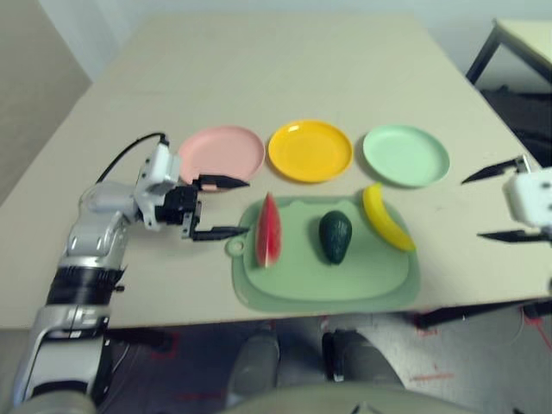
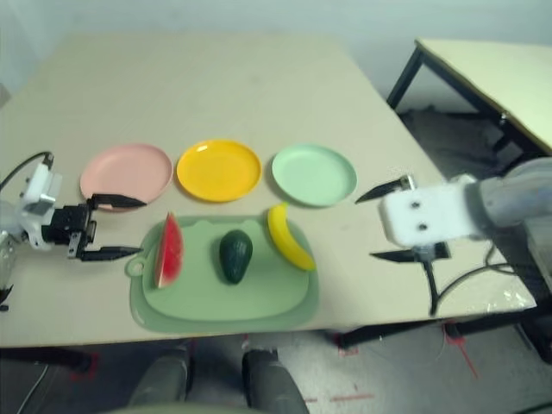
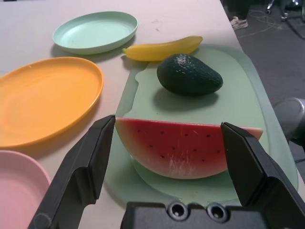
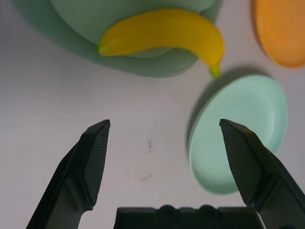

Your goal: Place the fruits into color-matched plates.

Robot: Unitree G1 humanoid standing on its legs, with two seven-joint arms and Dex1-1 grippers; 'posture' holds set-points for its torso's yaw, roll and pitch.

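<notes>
A red watermelon wedge (image 1: 268, 229), a dark green avocado (image 1: 335, 236) and a yellow banana (image 1: 385, 217) lie on a pale green mat (image 1: 328, 280). Behind the mat stand a pink plate (image 1: 222, 153), a yellow plate (image 1: 310, 150) and a mint green plate (image 1: 405, 154), all bare. My left gripper (image 1: 231, 207) is open just left of the wedge, fingers pointing at it; the wedge (image 3: 176, 145) sits ahead between the fingers. Far right of the banana, my right gripper (image 1: 490, 205) hangs open over bare table, with the banana (image 4: 167, 36) and green plate (image 4: 238, 131) ahead of it.
A second table (image 2: 500, 73) and its dark legs stand off the far right corner. The mat's front edge lies close to the table's near edge. Bare tabletop stretches behind the plates and to both sides of the mat.
</notes>
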